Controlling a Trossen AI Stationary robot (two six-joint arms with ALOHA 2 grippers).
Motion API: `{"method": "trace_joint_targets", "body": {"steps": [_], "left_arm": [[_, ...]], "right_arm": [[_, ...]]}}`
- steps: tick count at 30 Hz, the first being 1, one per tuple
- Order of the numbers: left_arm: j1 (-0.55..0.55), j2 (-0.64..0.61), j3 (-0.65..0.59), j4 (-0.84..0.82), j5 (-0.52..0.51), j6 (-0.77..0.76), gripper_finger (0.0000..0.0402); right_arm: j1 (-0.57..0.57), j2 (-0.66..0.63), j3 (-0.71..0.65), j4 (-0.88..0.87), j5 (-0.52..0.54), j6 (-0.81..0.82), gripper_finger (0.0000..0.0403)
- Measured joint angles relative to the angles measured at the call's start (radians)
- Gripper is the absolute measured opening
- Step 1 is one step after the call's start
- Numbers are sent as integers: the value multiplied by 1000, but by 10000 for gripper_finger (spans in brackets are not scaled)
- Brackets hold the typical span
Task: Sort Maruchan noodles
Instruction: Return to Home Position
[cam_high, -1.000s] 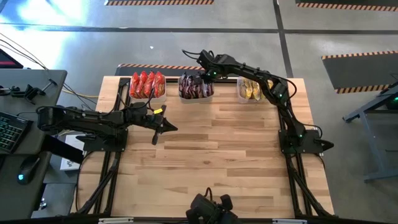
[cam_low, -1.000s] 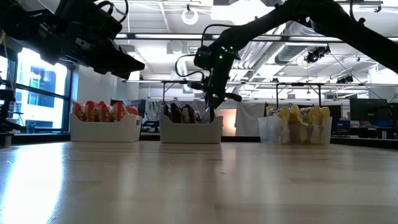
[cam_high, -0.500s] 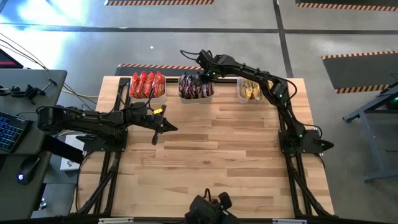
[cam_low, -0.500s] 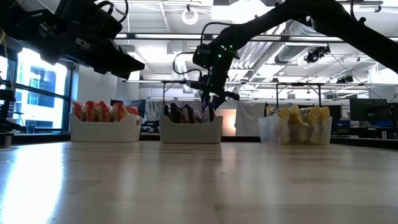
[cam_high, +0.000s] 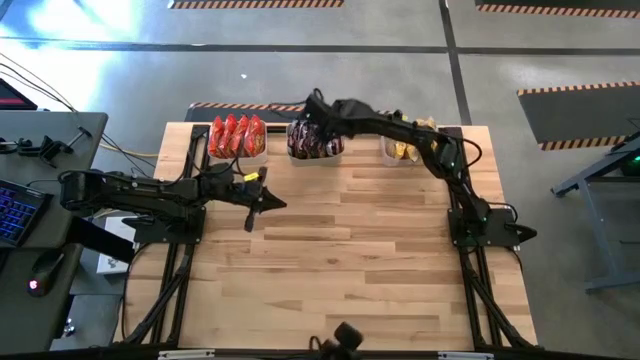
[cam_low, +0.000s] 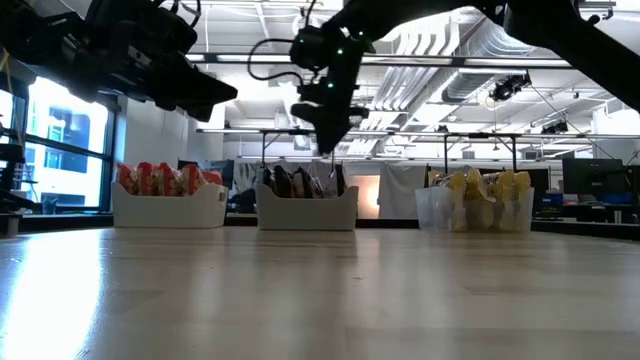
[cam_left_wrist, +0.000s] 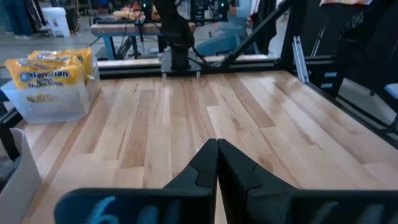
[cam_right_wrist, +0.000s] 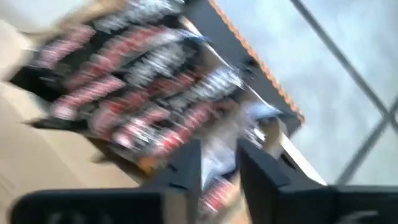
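A white bin (cam_low: 168, 209), a pale bin (cam_low: 306, 213) and a clear bin (cam_low: 476, 216) line the wooden table's (cam_high: 340, 260) edge. A keyboard (cam_high: 14, 211) sits nearby.

Packs (cam_high: 236, 134) in bins (cam_low: 307, 214), table (cam_high: 350, 250) rear.

Three bins (cam_low: 306, 212) line the wooden table (cam_high: 340, 250).

1. High cam: straight down, far enough to fit the whole table (cam_high: 350, 260)
2. Low cam: tabletop height, looking level across into the room
3. Left wrist cam: low over the table, facing the yellow-pack bin (cam_left_wrist: 50, 107), also in high and low views
4. Right wrist cam: super close above the dark packs (cam_right_wrist: 124, 93)
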Motion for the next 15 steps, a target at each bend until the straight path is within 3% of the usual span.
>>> {"method": "trace_joint_targets", "body": {"steps": [3, 5, 9, 15], "left_arm": [[0, 0, -18, 54, 0, -8, 1], [2, 0, -46, 95, 0, -26, 1], [5, -1, -105, 199, -8, -53, 1], [6, 0, -115, 208, -22, -52, 1]], "right_arm": [[31, -23, -82, 132, 9, -50, 29], [48, -60, -164, 246, 24, -84, 9], [74, -202, -413, 491, 4, -128, 14], [146, -482, -953, 984, -27, -217, 5]]}}
